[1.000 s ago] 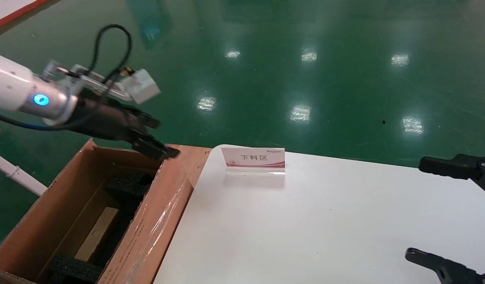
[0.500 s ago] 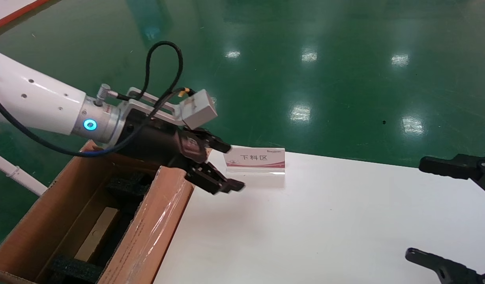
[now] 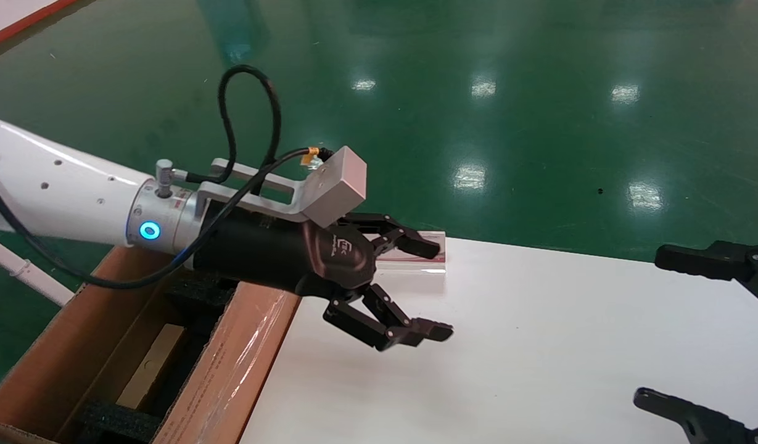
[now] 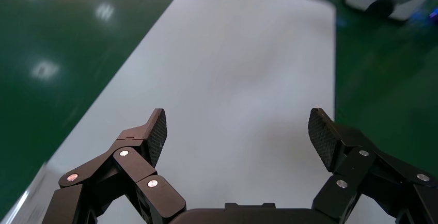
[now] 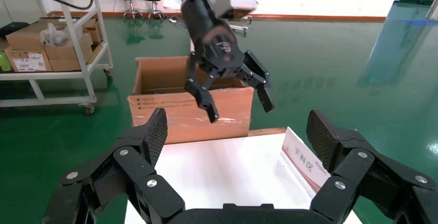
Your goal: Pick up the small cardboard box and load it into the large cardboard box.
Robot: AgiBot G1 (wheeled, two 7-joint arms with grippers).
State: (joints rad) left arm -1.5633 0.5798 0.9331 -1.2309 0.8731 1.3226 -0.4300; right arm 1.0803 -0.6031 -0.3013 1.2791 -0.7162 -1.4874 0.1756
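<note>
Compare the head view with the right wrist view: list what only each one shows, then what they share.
Only the head view looks down into the large cardboard box: black foam blocks and the small cardboard box lying among them.

Only the right wrist view shows a shelving cart stacked with boxes behind the carton, and the right gripper up close, open and empty.

Both show the left gripper, open and empty over the white table beside the carton, and the sign stand, which in the head view is partly hidden behind the left gripper.

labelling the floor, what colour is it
Glossy green floor, best seen in the head view.
</note>
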